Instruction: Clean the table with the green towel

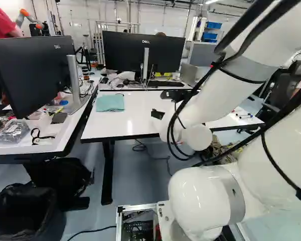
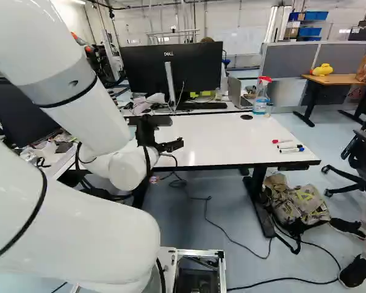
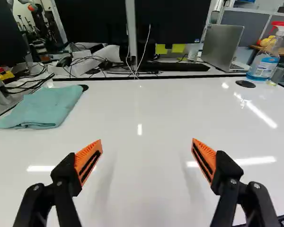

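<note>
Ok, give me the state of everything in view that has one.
Fingers, open, nothing gripped.
Green towel, folded, lying flat on the table.
Laptop, open.
Spray bottle, upright.
Markers, lying on their sides.
Backpack, slumped on the floor.

Looking forward from behind the arm (image 1: 205, 196), left and right, and nearer from the wrist (image 2: 127, 170), toward one shared table (image 3: 142, 179).
</note>
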Available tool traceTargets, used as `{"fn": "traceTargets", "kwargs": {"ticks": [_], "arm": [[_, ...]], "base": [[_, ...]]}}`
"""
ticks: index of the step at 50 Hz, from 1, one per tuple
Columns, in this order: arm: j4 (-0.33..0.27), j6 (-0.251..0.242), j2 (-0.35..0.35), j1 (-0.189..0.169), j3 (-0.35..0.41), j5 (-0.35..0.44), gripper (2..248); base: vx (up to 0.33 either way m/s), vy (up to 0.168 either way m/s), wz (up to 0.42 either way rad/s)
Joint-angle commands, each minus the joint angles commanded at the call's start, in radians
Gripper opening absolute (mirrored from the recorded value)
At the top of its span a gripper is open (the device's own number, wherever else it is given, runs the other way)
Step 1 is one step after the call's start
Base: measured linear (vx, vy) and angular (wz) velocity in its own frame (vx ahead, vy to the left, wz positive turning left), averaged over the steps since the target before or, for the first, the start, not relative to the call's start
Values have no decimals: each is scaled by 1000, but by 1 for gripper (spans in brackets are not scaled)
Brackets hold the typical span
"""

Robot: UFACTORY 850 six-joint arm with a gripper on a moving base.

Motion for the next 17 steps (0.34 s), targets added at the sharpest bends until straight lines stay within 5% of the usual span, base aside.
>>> {"fn": "traceTargets", "kwargs": {"ticks": [17], "arm": [[0, 0, 0, 0, 0, 0, 247]], "base": [[0, 0, 0]]}}
